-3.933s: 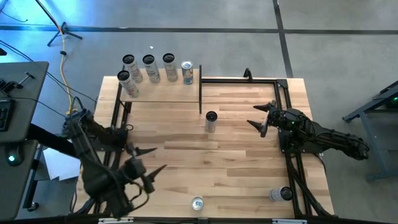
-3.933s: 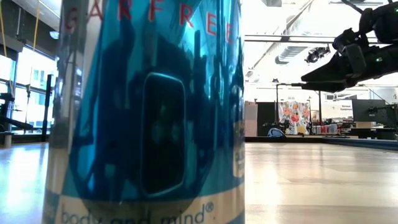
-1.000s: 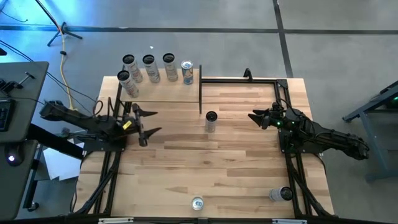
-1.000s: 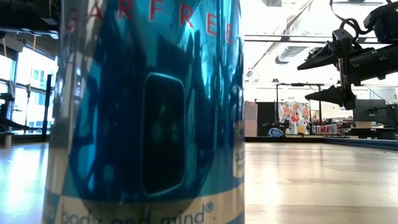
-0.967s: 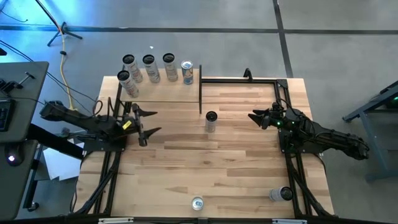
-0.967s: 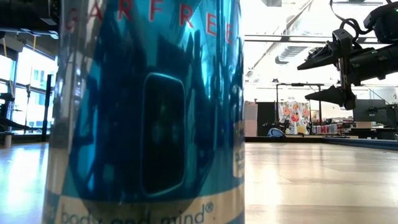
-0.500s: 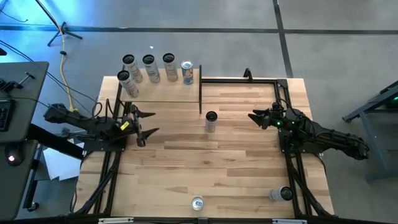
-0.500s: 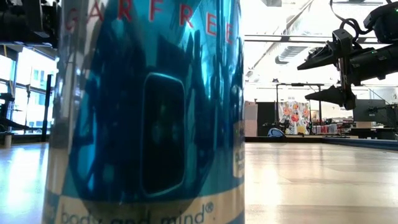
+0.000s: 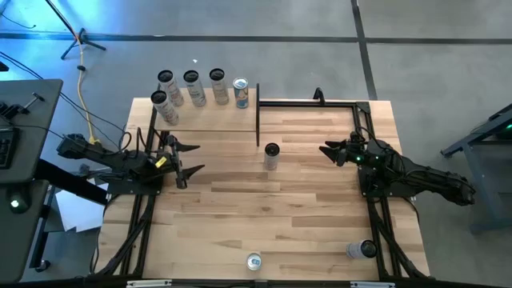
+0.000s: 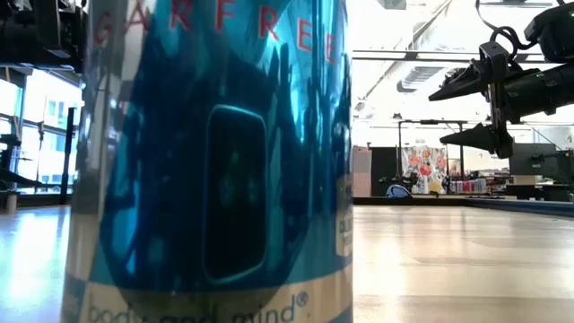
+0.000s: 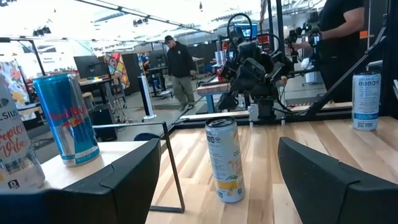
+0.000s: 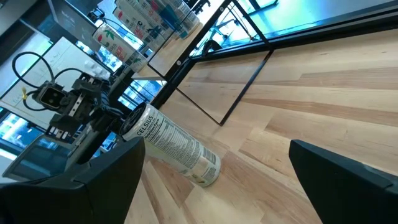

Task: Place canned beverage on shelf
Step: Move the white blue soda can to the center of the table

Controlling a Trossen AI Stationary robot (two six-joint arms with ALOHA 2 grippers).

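Your target, the slim white can with yellow print (image 9: 271, 155) (image 11: 224, 159) (image 12: 173, 147), stands upright mid-table, just off the corner of the pale wooden shelf board with black posts (image 9: 210, 118), which carries five cans (image 9: 190, 88). Left gripper (image 9: 186, 159) sits to one side of the can, fingers spread, holding nothing. Right gripper (image 9: 330, 152) sits opposite, likewise spread and empty. Both well apart from it.
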